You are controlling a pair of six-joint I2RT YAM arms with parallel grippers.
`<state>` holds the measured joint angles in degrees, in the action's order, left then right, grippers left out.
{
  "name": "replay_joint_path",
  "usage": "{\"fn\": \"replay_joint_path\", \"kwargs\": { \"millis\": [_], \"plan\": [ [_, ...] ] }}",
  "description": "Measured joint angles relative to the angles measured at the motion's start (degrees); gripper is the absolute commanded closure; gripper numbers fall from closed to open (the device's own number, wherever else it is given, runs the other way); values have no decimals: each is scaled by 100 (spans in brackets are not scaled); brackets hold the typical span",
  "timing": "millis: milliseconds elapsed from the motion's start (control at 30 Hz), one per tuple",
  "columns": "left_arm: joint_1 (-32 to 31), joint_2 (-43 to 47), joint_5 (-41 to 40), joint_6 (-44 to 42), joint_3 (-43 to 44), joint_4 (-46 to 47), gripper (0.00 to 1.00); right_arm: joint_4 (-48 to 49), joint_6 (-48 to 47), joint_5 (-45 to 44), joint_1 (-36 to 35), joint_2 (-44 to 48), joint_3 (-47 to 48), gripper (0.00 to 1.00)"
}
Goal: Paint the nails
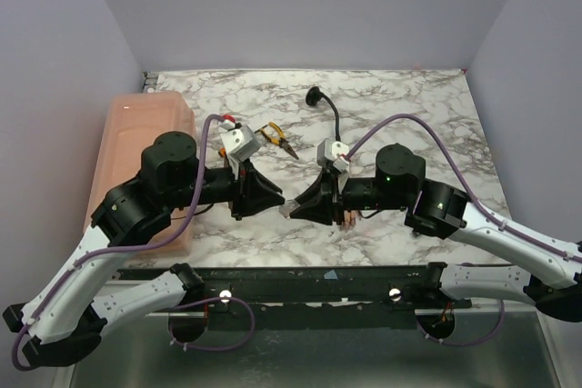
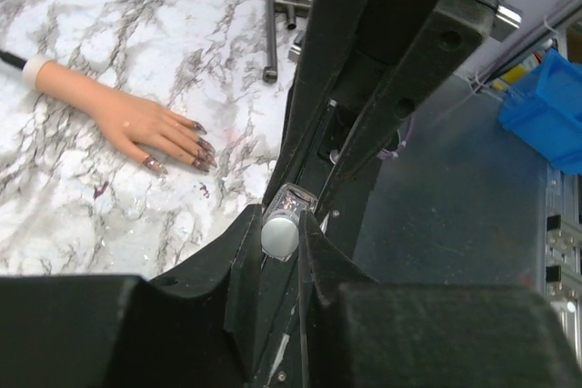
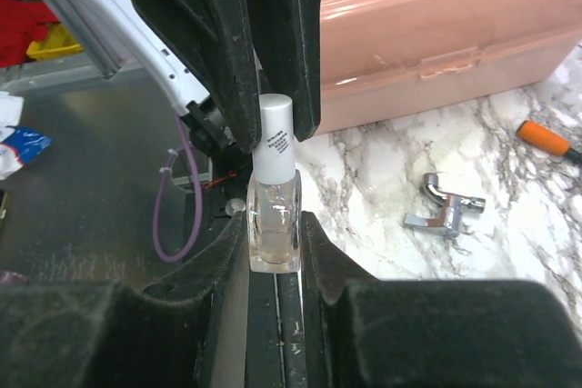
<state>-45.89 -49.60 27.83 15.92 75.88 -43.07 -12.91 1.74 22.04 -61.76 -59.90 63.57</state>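
A small clear nail polish bottle (image 3: pixel 274 229) with a white cap (image 3: pixel 275 134) is held in the air between my two grippers. My right gripper (image 3: pixel 275 238) is shut on the glass body. My left gripper (image 2: pixel 280 224) is shut on the cap (image 2: pixel 280 234). In the top view the two grippers, left (image 1: pixel 278 202) and right (image 1: pixel 298 207), meet tip to tip above the table's middle front. The flesh-coloured mannequin hand (image 2: pixel 127 120) lies flat on the marble, its dark nails (image 2: pixel 200 157) pointing right. In the top view only its fingers (image 1: pixel 349 218) show, under the right gripper.
A pink plastic box (image 1: pixel 145 147) stands at the left and fills the back of the right wrist view (image 3: pixel 436 34). Yellow-handled pliers (image 1: pixel 275 139) and a black gooseneck piece (image 1: pixel 329 114) lie behind the grippers. A small metal fitting (image 3: pixel 444 210) lies on the marble table (image 1: pixel 427 106).
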Motion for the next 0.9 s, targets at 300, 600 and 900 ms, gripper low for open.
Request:
{"fn": "replay_joint_path", "kwargs": {
  "millis": [300, 600, 900],
  "plan": [
    [20, 448, 1364, -940, -492, 463, 100, 44, 195, 1043, -13, 17, -2, 99],
    [-4, 564, 2302, -1547, -682, 835, 67, 173, 411, 2017, -9, 15, -2, 99],
    [-26, 737, 2365, -1478, -754, 732, 34, 175, 411, 2267, 0, 24, 11, 99]
  ]
}}
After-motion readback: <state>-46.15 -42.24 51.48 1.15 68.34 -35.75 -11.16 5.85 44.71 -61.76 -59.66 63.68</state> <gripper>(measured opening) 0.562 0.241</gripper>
